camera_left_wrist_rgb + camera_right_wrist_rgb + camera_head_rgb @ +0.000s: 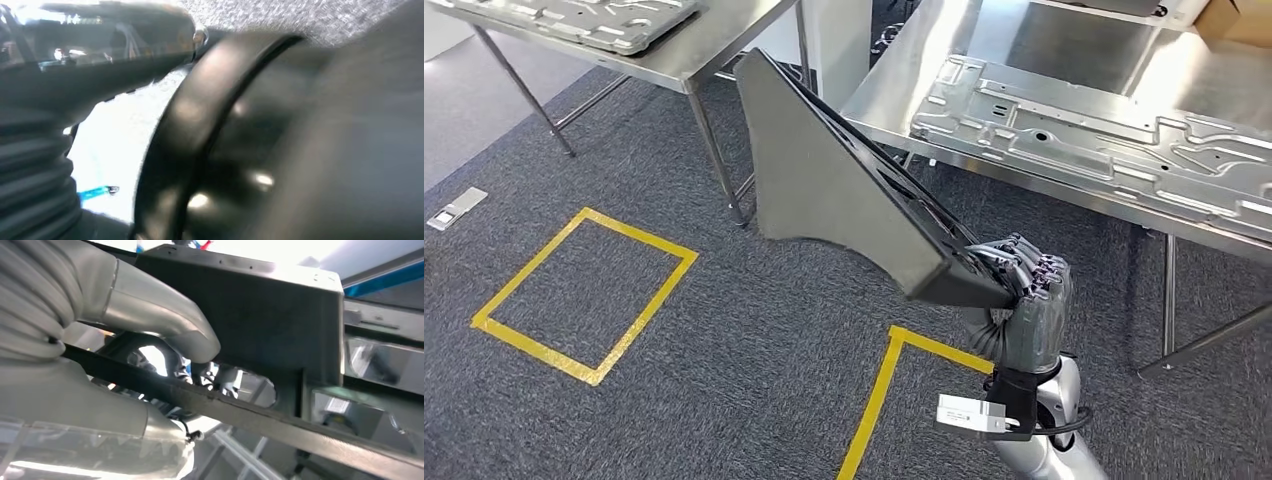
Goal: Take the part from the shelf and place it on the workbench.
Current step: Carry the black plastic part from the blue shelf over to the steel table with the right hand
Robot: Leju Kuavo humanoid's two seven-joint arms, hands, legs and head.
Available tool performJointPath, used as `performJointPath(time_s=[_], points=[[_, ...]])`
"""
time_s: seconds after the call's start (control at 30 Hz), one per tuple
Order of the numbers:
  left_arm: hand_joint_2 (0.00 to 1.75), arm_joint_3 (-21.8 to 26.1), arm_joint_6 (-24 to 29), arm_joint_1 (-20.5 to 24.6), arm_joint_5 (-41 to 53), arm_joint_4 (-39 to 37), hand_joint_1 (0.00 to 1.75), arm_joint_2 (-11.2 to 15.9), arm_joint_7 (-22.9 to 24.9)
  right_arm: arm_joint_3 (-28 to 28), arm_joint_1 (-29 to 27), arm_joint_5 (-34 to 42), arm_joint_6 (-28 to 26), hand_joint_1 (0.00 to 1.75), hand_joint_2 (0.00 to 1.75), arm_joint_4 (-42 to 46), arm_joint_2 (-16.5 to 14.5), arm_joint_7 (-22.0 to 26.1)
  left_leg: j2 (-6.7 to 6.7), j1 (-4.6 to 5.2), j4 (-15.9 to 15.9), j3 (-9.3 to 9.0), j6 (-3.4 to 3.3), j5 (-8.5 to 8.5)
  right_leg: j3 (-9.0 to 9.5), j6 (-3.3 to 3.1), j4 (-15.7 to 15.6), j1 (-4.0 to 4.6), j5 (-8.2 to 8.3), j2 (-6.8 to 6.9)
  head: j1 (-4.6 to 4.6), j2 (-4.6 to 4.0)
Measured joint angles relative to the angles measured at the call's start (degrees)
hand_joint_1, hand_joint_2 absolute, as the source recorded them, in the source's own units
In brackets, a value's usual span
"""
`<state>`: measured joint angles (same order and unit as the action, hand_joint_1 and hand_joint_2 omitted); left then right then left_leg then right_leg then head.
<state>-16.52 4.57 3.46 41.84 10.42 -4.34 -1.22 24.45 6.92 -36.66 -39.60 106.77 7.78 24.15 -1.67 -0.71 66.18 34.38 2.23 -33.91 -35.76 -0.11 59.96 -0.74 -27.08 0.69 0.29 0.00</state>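
My right hand [1027, 292] grips the narrow end of the part [834, 180], a large dark grey triangular panel with a ribbed black inner side. The panel stands on edge in the air over the carpet and points up and left, toward the near corner of the steel workbench [894, 70]. In the right wrist view the grey thumb [165, 322] presses on the part's black frame [260, 305]. In the left wrist view, the ribbed cover of my left hand [30, 165] sits beside blurred dark shapes, and its fingers are not clear.
A stamped steel panel [1104, 135] covers much of the workbench, and a cardboard box [1239, 20] sits at its far right. A second steel table [714, 50] at the upper left carries another panel [574, 20]. Yellow tape outlines [584, 295] mark the carpet.
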Motion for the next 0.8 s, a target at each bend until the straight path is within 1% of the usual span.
performJointPath(time_s=[0.03, 0.07, 0.1, 0.13, 0.17, 0.2, 0.23, 0.27, 0.3, 0.33, 0.37, 0.4, 0.43, 0.47, 0.5, 0.53, 0.57, 0.6, 0.63, 0.67, 0.7, 0.73, 0.77, 0.8], points=[[1.75, 0.04, 0.10, -0.06, -0.08, -0.01, 0.00, -0.01, -0.07, 0.01, 0.00, 0.04, 0.01, 1.75, 1.75, -0.01, -0.01, 0.07, 1.00, 0.03, 3.90, 1.95, 0.02, -1.74, 0.07, -0.29, 0.00, -0.01, -0.06, -0.52, -0.47, 0.00], [1.75, 0.10, 0.18, -0.12, -0.16, -0.01, 0.00, -0.01, -0.12, 0.02, -0.04, 0.05, 0.01, 1.75, 1.75, -0.03, -0.02, 0.13, 1.45, 0.04, 7.72, 3.94, 0.06, -3.09, 0.14, -0.43, 0.00, 0.00, -0.10, -1.12, -0.87, 0.00], [1.75, 0.20, 0.23, -0.15, -0.22, -0.01, 0.00, -0.01, -0.20, 0.03, -0.07, 0.05, 0.02, 1.75, 1.75, -0.06, -0.02, 0.17, 1.59, 0.02, 10.14, 5.34, 0.10, -3.52, 0.21, -0.46, 0.02, 0.00, -0.13, -1.76, -1.11, 0.00], [1.75, 0.32, 0.26, -0.15, -0.25, -0.01, 0.00, -0.01, -0.26, 0.03, -0.09, 0.05, 0.02, 1.75, 1.75, -0.09, -0.02, 0.21, 1.62, -0.04, 10.56, 5.81, 0.14, -2.86, 0.31, -0.45, 0.04, -0.03, -0.16, -2.45, -1.25, 0.00], [1.75, 0.44, 0.28, -0.14, -0.27, 0.00, 0.00, -0.01, -0.28, 0.03, -0.10, 0.06, 0.02, 1.75, 1.75, -0.12, -0.02, 0.24, 1.71, -0.18, 8.68, 5.20, 0.17, -1.17, 0.44, -0.36, 0.08, -0.12, -0.22, -3.16, -1.40, 0.00], [1.75, 0.55, 0.29, -0.15, -0.29, 0.01, 0.00, -0.01, -0.27, 0.03, -0.08, 0.08, 0.02, 1.75, 1.75, -0.13, -0.02, 0.26, 2.13, -0.41, 4.94, 3.69, 0.23, 1.15, 0.59, -0.18, 0.16, -0.24, -0.33, -3.88, -1.54, 0.00], [1.75, 0.64, 0.29, -0.18, -0.31, 0.00, 0.00, -0.02, -0.23, 0.03, -0.04, 0.13, 0.03, 1.75, 1.75, -0.13, -0.02, 0.28, 3.36, -0.75, 1.12, 2.07, 0.40, 2.90, 0.62, 0.12, 0.31, -0.30, -0.48, -4.54, -1.72, 0.00], [1.75, 0.71, 0.28, -0.19, -0.33, -0.01, 0.00, -0.04, -0.18, 0.02, 0.07, 0.16, 0.05, 1.75, 1.75, -0.14, -0.02, 0.27, 4.63, -1.03, -1.98, 0.81, 0.48, 4.08, 0.51, 0.48, 0.54, -0.31, -0.61, -5.19, -1.88, 0.00], [1.75, 0.79, 0.27, -0.18, -0.35, -0.02, 0.00, -0.07, -0.13, 0.01, 0.19, 0.21, 0.09, 1.75, 1.75, -0.16, -0.02, 0.22, 5.65, -1.16, -3.80, 0.10, 0.50, 4.53, 0.33, 0.88, 0.69, -0.34, -0.65, -5.73, -1.92, 0.00], [1.75, 0.85, 0.25, -0.18, -0.37, -0.03, 0.00, -0.09, -0.10, 0.00, 0.29, 0.26, 0.14, 1.75, 1.75, -0.17, -0.02, 0.16, 6.24, -1.12, -4.25, -0.03, 0.34, 4.34, 0.12, 1.27, 0.71, -0.38, -0.59, -6.22, -1.92, 0.00], [1.75, 0.91, 0.23, -0.17, -0.40, -0.03, 0.00, -0.10, -0.09, -0.02, 0.39, 0.31, 0.23, 1.75, 1.75, -0.20, 0.00, 0.09, 5.87, -0.99, -4.42, -0.02, -0.04, 4.40, -0.03, 1.62, 0.62, -0.49, -0.45, -6.72, -1.88, 0.00], [1.75, 0.94, 0.21, -0.17, -0.43, -0.02, 0.00, -0.14, -0.07, -0.05, 0.41, 0.37, 0.32, 1.75, 1.75, -0.25, 0.01, 0.04, 5.26, -0.94, -4.55, -0.09, -0.45, 4.48, -0.11, 1.93, 0.51, -0.58, -0.37, -6.70, -1.78, 0.00], [1.75, 0.96, 0.20, -0.20, -0.45, -0.01, 0.00, -0.17, -0.07, -0.10, 0.49, 0.44, 0.38, 1.75, 1.75, -0.29, 0.03, 0.01, 4.67, -0.96, -4.70, -0.20, -0.87, 4.56, -0.37, 2.15, 0.86, -0.50, -0.62, -5.97, -1.55, 0.00], [1.75, 0.97, 0.17, -0.23, -0.45, -0.01, 0.00, -0.23, -0.07, -0.16, 0.63, 0.50, 0.45, 1.75, 1.75, -0.36, 0.04, -0.02, 4.00, -1.01, -4.85, -0.29, -1.23, 4.63, -1.07, 2.29, 2.11, -0.36, -1.37, -4.86, -1.13, 0.00], [1.75, 0.98, 0.13, -0.31, -0.42, -0.01, 0.00, -0.28, -0.03, -0.21, 0.78, 0.55, 0.47, 1.75, 1.75, -0.43, 0.04, -0.04, 3.29, -1.00, -4.95, -0.36, -1.50, 4.63, -2.29, 2.36, 4.51, -0.22, -2.64, -3.47, -0.62, 0.00], [1.75, 0.98, 0.04, -0.42, -0.39, -0.03, 0.00, -0.30, 0.02, -0.24, 0.92, 0.60, 0.50, 1.75, 1.75, -0.50, 0.04, -0.06, 2.59, -0.91, -4.97, -0.38, -1.68, 4.57, -4.02, 2.39, 7.89, -0.12, -4.24, -2.38, -0.07, 0.00], [1.75, 0.99, -0.08, -0.51, -0.35, -0.05, 0.00, -0.32, 0.08, -0.27, 0.95, 0.64, 0.53, 1.75, 1.75, -0.61, 0.06, -0.08, 1.82, -0.82, -4.97, -0.39, -1.81, 4.49, -5.96, 2.42, 11.63, -0.13, -5.68, -1.89, 0.36, 0.00], [1.75, 0.99, -0.18, -0.58, -0.30, -0.08, 0.00, -0.32, 0.13, -0.29, 0.90, 0.68, 0.57, 1.75, 1.75, -0.75, 0.07, -0.10, 1.06, -0.77, -4.96, -0.41, -1.90, 4.41, -7.49, 2.44, 14.48, -0.13, -6.44, -1.66, 0.63, 0.00], [1.75, 0.99, -0.26, -0.62, -0.25, -0.10, 0.00, -0.33, 0.16, -0.32, 0.83, 0.71, 0.61, 1.75, 1.75, -0.90, 0.09, -0.12, 0.35, -0.74, -4.95, -0.46, -1.93, 4.31, -8.14, 2.45, 15.58, -0.14, -6.24, -1.51, 0.87, 0.00], [1.75, 0.99, -0.32, -0.62, -0.21, -0.11, 0.00, -0.35, 0.17, -0.35, 0.77, 0.73, 0.66, 1.75, 1.75, -1.04, 0.11, -0.13, -0.30, -0.75, -4.95, -0.57, -1.92, 4.19, -7.64, 2.45, 14.42, -0.14, -5.00, -1.34, 1.11, 0.00], [1.75, 0.99, -0.34, -0.62, -0.17, -0.12, 0.00, -0.38, 0.17, -0.38, 0.76, 0.74, 0.69, 1.75, 1.75, -1.13, 0.12, -0.13, -0.87, -0.78, -4.95, -0.76, -1.82, 4.04, -6.05, 2.43, 11.20, -0.13, -3.08, -0.95, 1.31, 0.00], [1.75, 0.99, -0.35, -0.63, -0.15, -0.13, 0.00, -0.40, 0.16, -0.41, 0.80, 0.75, 0.77, 1.75, 1.75, -1.19, 0.13, -0.13, -1.37, -0.76, -4.98, -0.98, -1.65, 3.86, -4.04, 2.40, 7.25, -0.04, -1.47, 0.08, 1.52, 0.00], [1.75, 0.99, -0.36, -0.65, -0.13, -0.13, 0.00, -0.44, 0.15, -0.43, 0.89, 0.74, 0.87, 1.75, 1.75, -1.24, 0.13, -0.13, -1.84, -0.62, -4.97, -1.15, -1.39, 3.67, -2.31, 2.29, 3.85, 0.21, -0.36, 1.00, 1.73, 0.00], [1.75, 0.99, -0.34, -0.69, -0.10, -0.15, 0.00, -0.47, 0.13, -0.43, 0.96, 0.74, 0.99, 1.75, 1.75, -1.29, 0.13, -0.13, -2.25, -0.44, -5.02, -1.33, -1.12, 3.50, -1.20, 2.17, 1.65, 0.42, 0.09, 1.74, 1.77, 0.00]])
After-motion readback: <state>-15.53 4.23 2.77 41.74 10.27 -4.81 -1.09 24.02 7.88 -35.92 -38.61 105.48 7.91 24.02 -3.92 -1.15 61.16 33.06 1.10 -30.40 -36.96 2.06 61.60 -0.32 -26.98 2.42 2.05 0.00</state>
